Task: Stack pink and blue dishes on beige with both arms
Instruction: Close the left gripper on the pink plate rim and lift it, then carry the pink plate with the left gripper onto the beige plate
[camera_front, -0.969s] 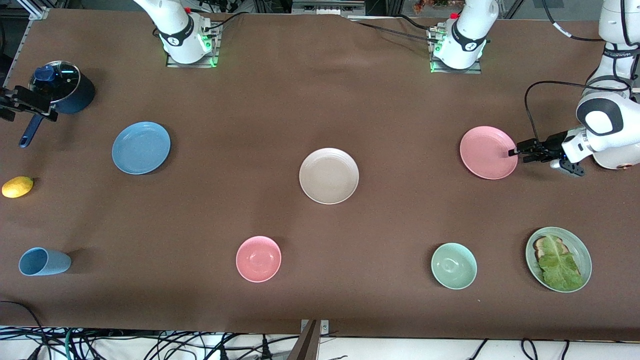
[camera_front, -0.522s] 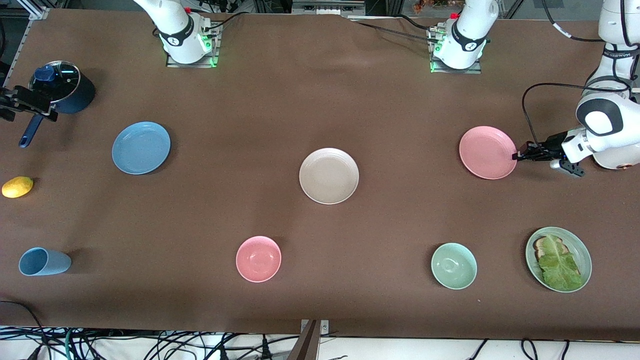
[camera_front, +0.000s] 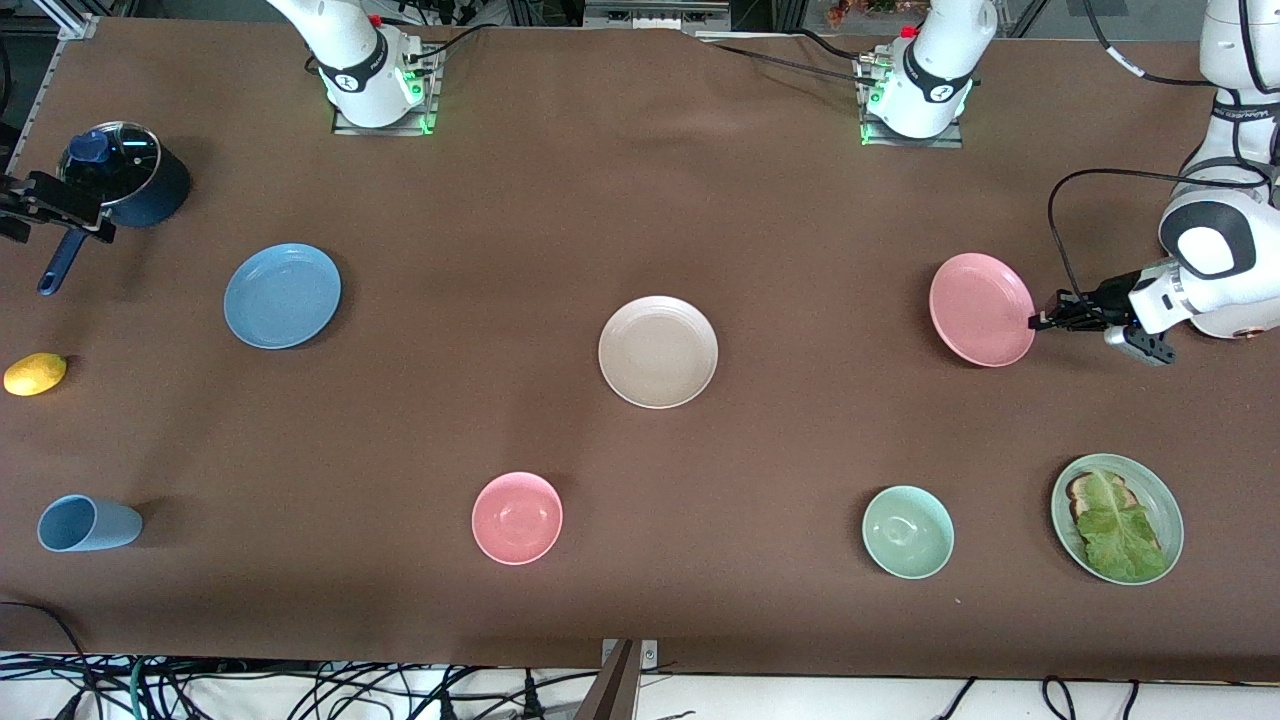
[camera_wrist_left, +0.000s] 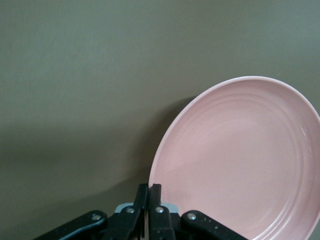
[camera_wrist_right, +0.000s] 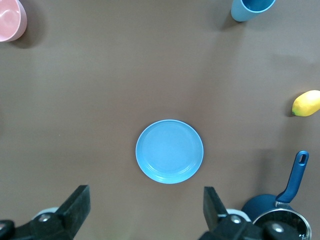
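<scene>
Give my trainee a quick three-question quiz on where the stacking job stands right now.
1. True or false: the left gripper is shut on the pink plate.
2. What lies in view beneath the open right gripper?
   A. blue plate
   B. beige plate
   C. lemon
3. How many plates lie on the beige plate?

Key: 1 true; 2 A; 3 none.

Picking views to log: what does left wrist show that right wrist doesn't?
Left wrist only: the left end effector shut on the pink plate rim, plate tilted. Right wrist only: the right end effector open, over the blue plate; also the pink bowl, blue cup, lemon, pot. Both: brown table.
</scene>
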